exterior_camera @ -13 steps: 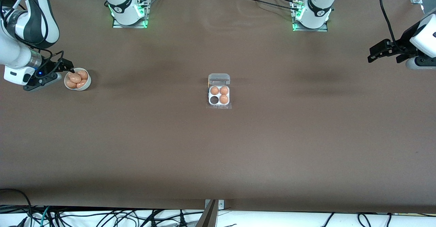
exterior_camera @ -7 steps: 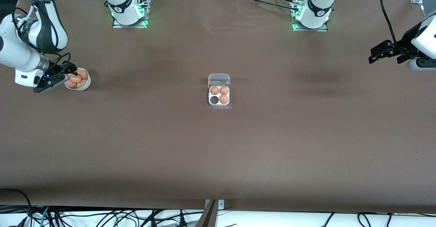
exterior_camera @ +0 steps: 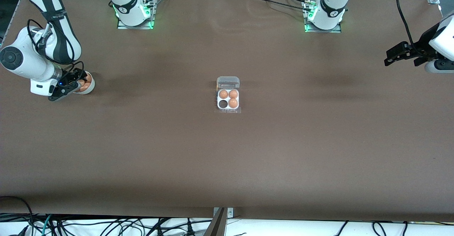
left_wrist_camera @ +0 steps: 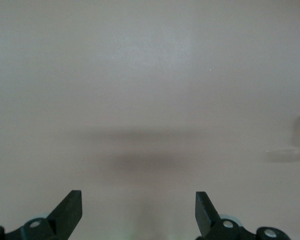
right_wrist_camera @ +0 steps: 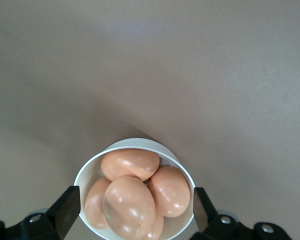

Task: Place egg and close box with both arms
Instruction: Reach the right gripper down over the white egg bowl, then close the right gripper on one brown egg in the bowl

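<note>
From the front, the brown bench (exterior_camera: 227, 158) carries the box (exterior_camera: 228, 99) at its middle, clear lid open, three eggs in and the cell nearest the camera toward the right arm's end empty. The right tool (exterior_camera: 76, 82) hangs over the white bowl (exterior_camera: 88, 87) of eggs at the right arm's end. The left tool (exterior_camera: 392, 55) waits over the bench's other end. Cables (exterior_camera: 106, 225) trail below the bench's edge.

In the left wrist view, the left tool (left_wrist_camera: 138, 212) is spread above bare bench (left_wrist_camera: 140, 75).

In the right wrist view, the right tool (right_wrist_camera: 136, 212) is spread around the bowl (right_wrist_camera: 140, 146), the topmost egg (right_wrist_camera: 129, 206) between its fingers.

The bowl (exterior_camera: 86, 85) lies toward the right arm's end, box (exterior_camera: 228, 99) mid-table.
</note>
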You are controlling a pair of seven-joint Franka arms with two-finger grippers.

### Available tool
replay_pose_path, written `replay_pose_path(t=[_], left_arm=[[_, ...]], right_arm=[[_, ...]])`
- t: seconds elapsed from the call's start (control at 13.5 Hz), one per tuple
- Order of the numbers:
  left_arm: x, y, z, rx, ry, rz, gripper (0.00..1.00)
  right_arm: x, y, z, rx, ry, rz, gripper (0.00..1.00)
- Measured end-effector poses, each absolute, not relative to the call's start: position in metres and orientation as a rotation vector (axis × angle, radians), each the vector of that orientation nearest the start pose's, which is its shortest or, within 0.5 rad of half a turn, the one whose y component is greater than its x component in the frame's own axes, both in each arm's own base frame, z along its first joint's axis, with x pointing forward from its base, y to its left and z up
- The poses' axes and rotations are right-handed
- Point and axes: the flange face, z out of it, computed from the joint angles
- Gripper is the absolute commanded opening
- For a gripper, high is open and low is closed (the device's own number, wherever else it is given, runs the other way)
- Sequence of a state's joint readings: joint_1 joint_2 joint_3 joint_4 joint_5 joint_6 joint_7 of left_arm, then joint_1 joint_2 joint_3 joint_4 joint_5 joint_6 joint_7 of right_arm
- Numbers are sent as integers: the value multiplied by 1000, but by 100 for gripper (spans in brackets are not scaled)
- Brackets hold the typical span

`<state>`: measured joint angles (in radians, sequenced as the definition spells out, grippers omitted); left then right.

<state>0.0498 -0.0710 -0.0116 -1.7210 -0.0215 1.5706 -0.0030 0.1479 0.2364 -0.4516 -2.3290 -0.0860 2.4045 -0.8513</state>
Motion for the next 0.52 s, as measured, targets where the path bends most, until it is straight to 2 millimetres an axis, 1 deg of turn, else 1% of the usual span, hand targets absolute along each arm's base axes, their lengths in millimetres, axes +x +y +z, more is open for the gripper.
replay_pose_path(t=[0.07,0.15,0.22,0.3,0.45,0.52], left_arm=[[529,18,594,-3161,-66,118,100],[529,18,596,-3161,-66,114,100],[529,18,596,-3161,-66,113,100],[530,18,596,-3161,-66,113,100],[531,17,595,-3161,-65,114,100],[531,17,595,-3161,-65,114,100]], right_arm=[[479,-156,234,-3024,-967,338,99],[478,-156,232,-3017,-964,355,93],[476,-156,231,-3011,-960,369,90],[475,-157,231,-3008,-955,377,83],[474,-158,230,-3004,-947,390,75],[473,-158,230,-3001,-945,396,68]])
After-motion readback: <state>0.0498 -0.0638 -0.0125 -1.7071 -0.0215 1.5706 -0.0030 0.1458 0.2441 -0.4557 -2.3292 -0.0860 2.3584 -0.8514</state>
